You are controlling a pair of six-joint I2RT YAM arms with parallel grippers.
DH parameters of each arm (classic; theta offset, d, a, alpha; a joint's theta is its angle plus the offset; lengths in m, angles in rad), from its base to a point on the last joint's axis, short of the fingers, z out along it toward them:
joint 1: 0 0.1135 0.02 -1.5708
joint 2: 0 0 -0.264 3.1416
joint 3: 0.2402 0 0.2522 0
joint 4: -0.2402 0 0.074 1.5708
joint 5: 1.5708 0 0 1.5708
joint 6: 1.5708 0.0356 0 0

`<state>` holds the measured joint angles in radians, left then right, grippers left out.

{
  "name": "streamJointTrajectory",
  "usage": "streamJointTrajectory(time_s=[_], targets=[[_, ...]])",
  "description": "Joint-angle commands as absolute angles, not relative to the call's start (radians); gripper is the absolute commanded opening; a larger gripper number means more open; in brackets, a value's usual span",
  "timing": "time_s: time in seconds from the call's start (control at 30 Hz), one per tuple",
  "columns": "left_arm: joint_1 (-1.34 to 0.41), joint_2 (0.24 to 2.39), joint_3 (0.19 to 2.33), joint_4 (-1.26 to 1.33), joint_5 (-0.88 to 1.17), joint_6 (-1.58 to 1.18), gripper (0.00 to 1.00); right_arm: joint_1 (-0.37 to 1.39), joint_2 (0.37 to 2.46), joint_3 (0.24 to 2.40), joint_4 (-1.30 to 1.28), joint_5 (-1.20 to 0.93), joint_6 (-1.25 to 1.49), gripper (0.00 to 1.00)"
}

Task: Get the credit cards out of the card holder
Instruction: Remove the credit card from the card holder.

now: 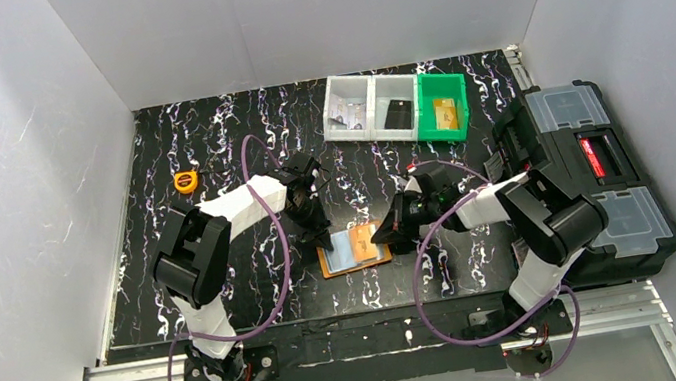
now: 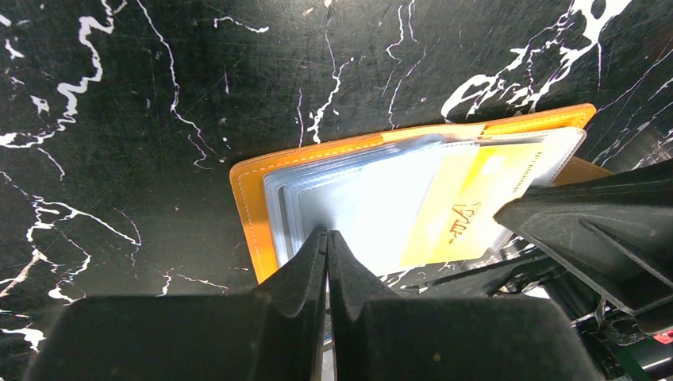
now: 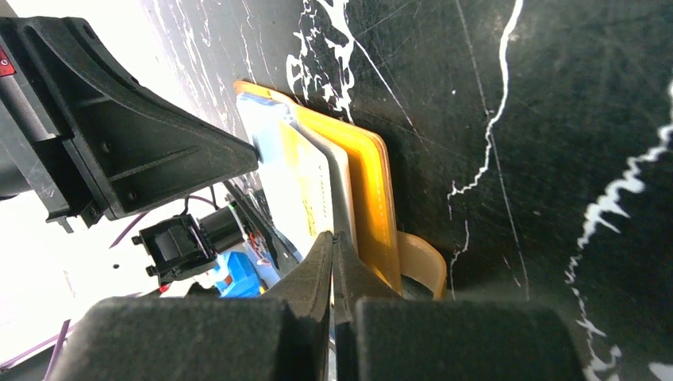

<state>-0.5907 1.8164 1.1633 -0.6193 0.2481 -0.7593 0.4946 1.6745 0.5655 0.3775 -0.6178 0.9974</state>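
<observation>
Card holder (image 1: 351,267) lies opened flat on the tabletop (image 1: 205,140), close to the near edge and about midway along it, orange cover down and clear pockets up. In the pockets I see pale blue-white cards (image 2: 357,202) stacked in sleeves, with a yellow card (image 2: 468,210) bearing handwriting toward the right side. A small tan closure tab (image 3: 417,262) sticks out from under the cover on that same side.

My left pincer (image 2: 327,236) is closed, fingers pressed together, and its tip rests on the clear sleeves at the holder's left part. My right pincer (image 3: 333,238) is also closed, its tip touching the right edge of the card stack, just beside the orange cover. From the wrist views I cannot tell whether anything thin is caught between either pair of fingers. The two pincers face each other across the holder, with the cards between them.

Further out, an orange tape measure (image 1: 186,181) sits toward the left edge in the far half of the tabletop. Along the far edge, right of the middle, stand two clear bins (image 1: 366,103) and a green bin (image 1: 443,106) side by side. A black toolbox (image 1: 584,174) with clear lid compartments sits at the right edge, beside the right arm.
</observation>
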Motion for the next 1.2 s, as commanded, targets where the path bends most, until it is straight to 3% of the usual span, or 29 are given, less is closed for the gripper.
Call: streamJointTrajectory(time_s=[0.0,0.53,0.6,0.7,0.83,1.17], targets=[[-0.584,1.862,1.100,-0.723,0.102,-0.711,0.00,0.476,1.622,0.557,0.302,-0.584,0.944,0.01],[-0.586,1.793,1.190,-0.752,0.134,-0.699,0.01,0.462,1.508,0.610,0.168,-0.600,0.914,0.01],[-0.585,1.779,1.229,-0.774,0.135,-0.692,0.07,0.462,1.505,0.622,0.167,-0.618,0.923,0.01],[-0.586,1.750,1.281,-0.805,0.137,-0.686,0.28,0.460,1.503,0.645,0.170,-0.651,0.943,0.01],[-0.584,1.710,1.346,-0.841,0.150,-0.677,0.45,0.460,1.485,0.677,0.176,-0.687,0.973,0.01],[-0.489,1.575,1.297,-0.722,0.415,-0.707,0.67,0.442,1.438,0.728,0.241,-0.784,1.092,0.01]])
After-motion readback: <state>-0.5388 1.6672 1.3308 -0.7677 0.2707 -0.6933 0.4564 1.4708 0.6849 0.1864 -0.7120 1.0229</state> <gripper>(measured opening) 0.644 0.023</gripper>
